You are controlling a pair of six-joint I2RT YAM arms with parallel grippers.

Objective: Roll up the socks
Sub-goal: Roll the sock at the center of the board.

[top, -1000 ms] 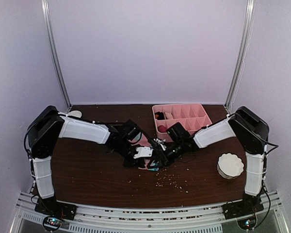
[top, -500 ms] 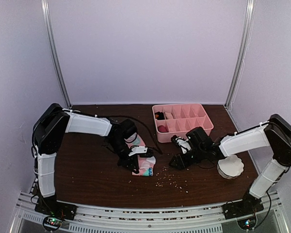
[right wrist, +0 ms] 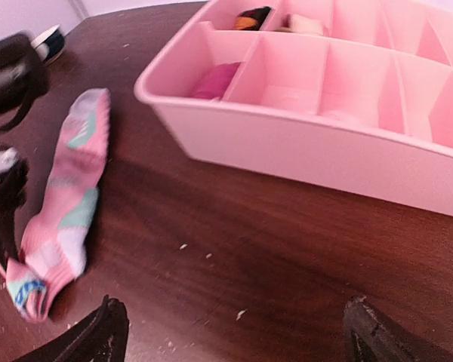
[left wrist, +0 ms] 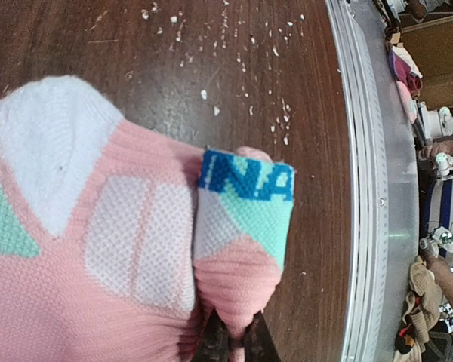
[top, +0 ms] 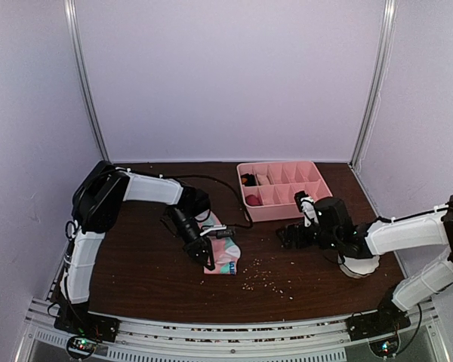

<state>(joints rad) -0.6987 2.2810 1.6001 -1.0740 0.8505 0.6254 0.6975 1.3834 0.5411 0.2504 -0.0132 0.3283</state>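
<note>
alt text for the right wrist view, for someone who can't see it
A pink and mint sock lies stretched out on a dark table, with the black left arm beside it at the left edge. A pink divided tray fills the upper right, and the open jaws frame the bottom corners.

I see pink sock, mint and white patches, blue band, pink tray at one o'clock, brown table

The sock lies left of centre on the desk. The divided tray stands behind it to the right, crumbs lie just in front, and a bowl sits far right.
</note>
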